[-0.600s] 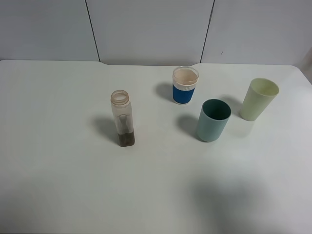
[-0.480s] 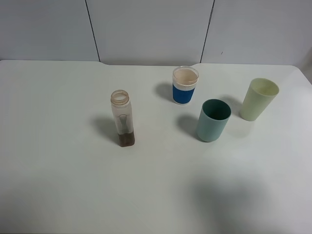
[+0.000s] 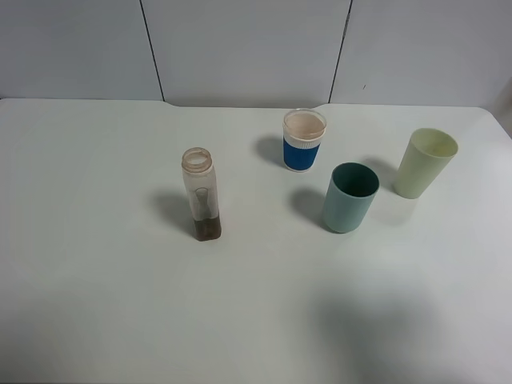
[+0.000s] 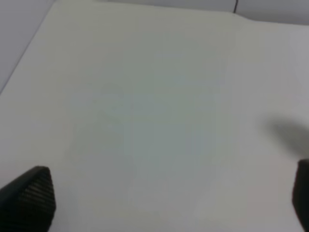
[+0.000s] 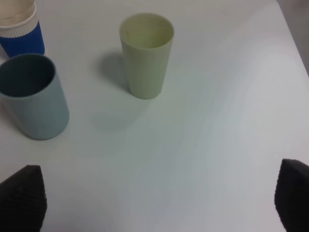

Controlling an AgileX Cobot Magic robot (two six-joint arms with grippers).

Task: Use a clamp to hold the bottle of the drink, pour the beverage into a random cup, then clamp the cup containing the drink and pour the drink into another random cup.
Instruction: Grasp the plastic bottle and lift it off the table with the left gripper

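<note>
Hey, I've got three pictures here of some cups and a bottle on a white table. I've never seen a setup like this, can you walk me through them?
This is a two-armed robot, photographed by three cameras at once. One picture looks down from a camera mounted high; neither arm shows in it. On the white table stand a clear squarish plastic bottle with a little dark brown drink at its bottom, a plain teal-green plastic tumbler, a short cup with a wide blue band and a taller pale yellow-green cup. All are upright and apart. The other two pictures come from cameras on the arms' wrists. The dark ribbed pads seen there are the tips of each arm's jaws. Both pairs stand open and hold nothing: the left jaws face bare table, the right jaws the three cups.
</note>
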